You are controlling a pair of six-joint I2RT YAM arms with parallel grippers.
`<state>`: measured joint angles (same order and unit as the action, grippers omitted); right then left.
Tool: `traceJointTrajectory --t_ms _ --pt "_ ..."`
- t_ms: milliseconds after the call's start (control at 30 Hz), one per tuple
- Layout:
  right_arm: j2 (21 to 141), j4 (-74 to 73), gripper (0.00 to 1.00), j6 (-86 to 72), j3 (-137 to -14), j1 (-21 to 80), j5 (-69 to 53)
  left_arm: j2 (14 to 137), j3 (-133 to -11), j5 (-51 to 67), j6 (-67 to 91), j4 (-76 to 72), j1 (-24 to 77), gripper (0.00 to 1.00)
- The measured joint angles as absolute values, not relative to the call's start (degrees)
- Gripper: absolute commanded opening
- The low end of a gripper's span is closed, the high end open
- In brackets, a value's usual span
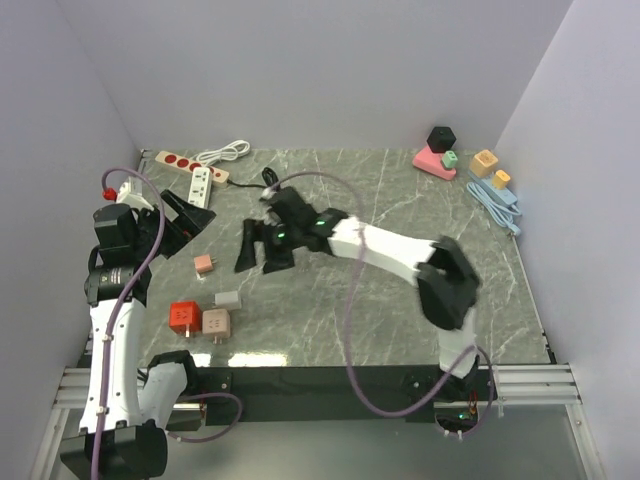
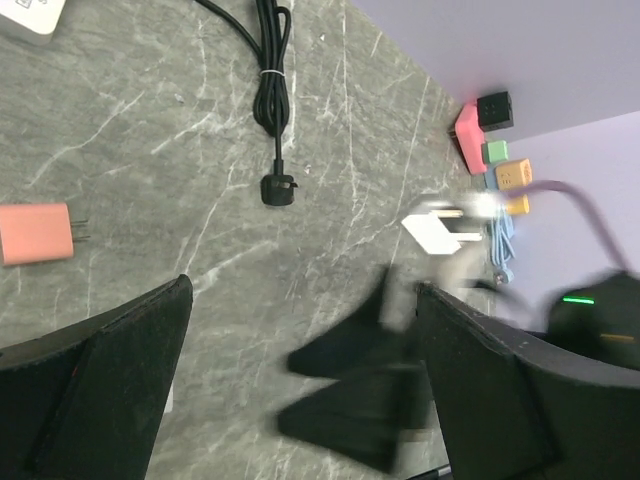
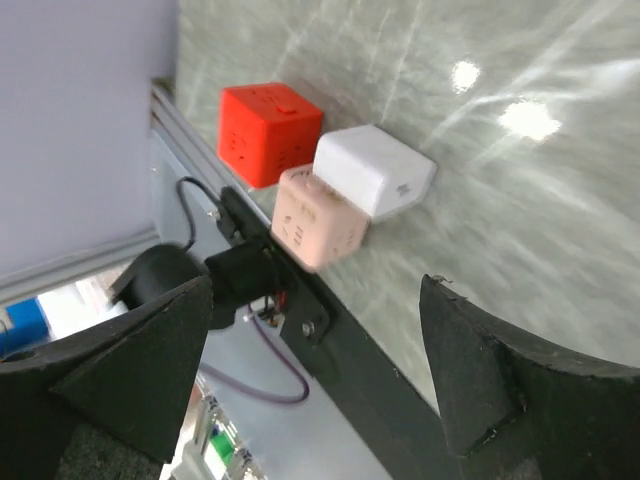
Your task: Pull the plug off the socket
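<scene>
Near the front left of the table (image 1: 300,335), we see the left cube socket (image 1: 184,316) and the right cube socket (image 1: 217,322) side by side. The plug block (image 1: 228,298) lies just behind the right one, and a small plug (image 1: 204,264) lies farther back. Two power strips (image 1: 200,185) and a coiled cable (image 1: 225,152) sit in the back left corner. Some blocks (image 1: 437,157) and a flat cable (image 1: 495,205) sit at the back right.

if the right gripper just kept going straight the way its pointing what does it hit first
Probably the pink cube socket, roughly centred between the open jaws of the right gripper. The white plug beside it sits just off that line and may be nearer, so depth leaves it unsure.
</scene>
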<state>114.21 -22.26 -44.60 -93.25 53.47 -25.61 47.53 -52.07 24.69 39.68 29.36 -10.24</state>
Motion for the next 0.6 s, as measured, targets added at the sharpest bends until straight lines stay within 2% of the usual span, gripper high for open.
traceJointTrajectory --t_ms 167,300,467,600 --pt "95.46 -22.59 0.90 -41.89 -81.21 45.47 -21.78 48.07 -51.70 26.98 39.64 28.01 -10.13 0.99" --pt "87.44 -26.09 0.90 -38.44 -77.12 36.58 -16.80 50.00 -50.41 29.78 39.59 26.76 -8.71 0.99" --pt "84.55 -32.40 0.93 -35.40 -74.46 21.85 -9.89 54.02 -49.93 30.13 39.66 26.17 -0.80 0.99" --pt "87.77 -38.33 0.96 -33.52 -78.06 10.26 -2.44 56.86 -49.93 29.56 40.14 23.73 7.27 0.99"
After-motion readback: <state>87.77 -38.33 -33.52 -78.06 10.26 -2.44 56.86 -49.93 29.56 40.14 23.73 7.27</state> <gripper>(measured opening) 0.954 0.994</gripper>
